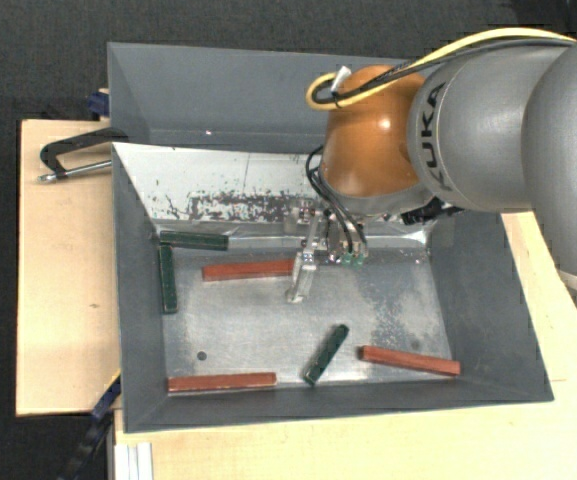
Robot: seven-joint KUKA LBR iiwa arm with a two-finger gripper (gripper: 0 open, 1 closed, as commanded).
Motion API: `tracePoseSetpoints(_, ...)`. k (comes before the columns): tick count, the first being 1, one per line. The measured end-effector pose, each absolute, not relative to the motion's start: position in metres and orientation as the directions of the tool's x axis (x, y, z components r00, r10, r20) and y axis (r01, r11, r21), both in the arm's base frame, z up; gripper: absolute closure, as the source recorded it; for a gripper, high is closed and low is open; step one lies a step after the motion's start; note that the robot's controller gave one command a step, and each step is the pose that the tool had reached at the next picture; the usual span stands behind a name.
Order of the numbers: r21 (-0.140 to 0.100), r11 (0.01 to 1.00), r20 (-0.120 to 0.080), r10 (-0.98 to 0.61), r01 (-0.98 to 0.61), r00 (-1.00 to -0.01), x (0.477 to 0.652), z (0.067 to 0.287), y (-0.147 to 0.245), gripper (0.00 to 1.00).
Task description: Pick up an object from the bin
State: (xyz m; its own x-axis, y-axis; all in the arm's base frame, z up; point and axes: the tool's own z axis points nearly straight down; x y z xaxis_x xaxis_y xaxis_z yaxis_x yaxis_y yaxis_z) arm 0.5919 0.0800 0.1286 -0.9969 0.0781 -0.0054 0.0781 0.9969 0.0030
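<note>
1. Your gripper hangs low over the middle of the grey bin. It sits under the arm's orange wrist cover, which comes in from the right of the view. From this angle you cannot tell whether the gripper stands wide or narrow.
2. Nearest to it is the middle red-brown bar, lying flat and running left to right across the bin floor. The bar's right end lies just beside the gripper's tip; you cannot tell whether the two touch.
3. Farther left, the rear green bar lies along the foot of the back wall. The left green bar runs from near its left end toward the front, so the pair form a corner.
4. In front of the gripper and well apart from it, the tilted green bar lies slantwise near the front wall.
5. Just to that bar's right rests the front-right red-brown bar. To its left, the front-left red-brown bar lies along the front wall.
6. A dark speck sits on the bare floor above the front-left bar.
</note>
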Motion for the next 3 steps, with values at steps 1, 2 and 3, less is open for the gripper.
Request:
tracePoseSetpoints(1,0.001,0.941,0.001,0.338,0.338,-0.941,0.593,0.071,0.093,1.0)
tracePoseSetpoints(2,0.002,0.941,0.001,0.338,0.338,-0.941,0.593,0.071,0.093,1.0)
tracePoseSetpoints(3,0.003,0.94,-0.004,0.342,0.342,-0.94,0.593,0.198,0.115,1.0)
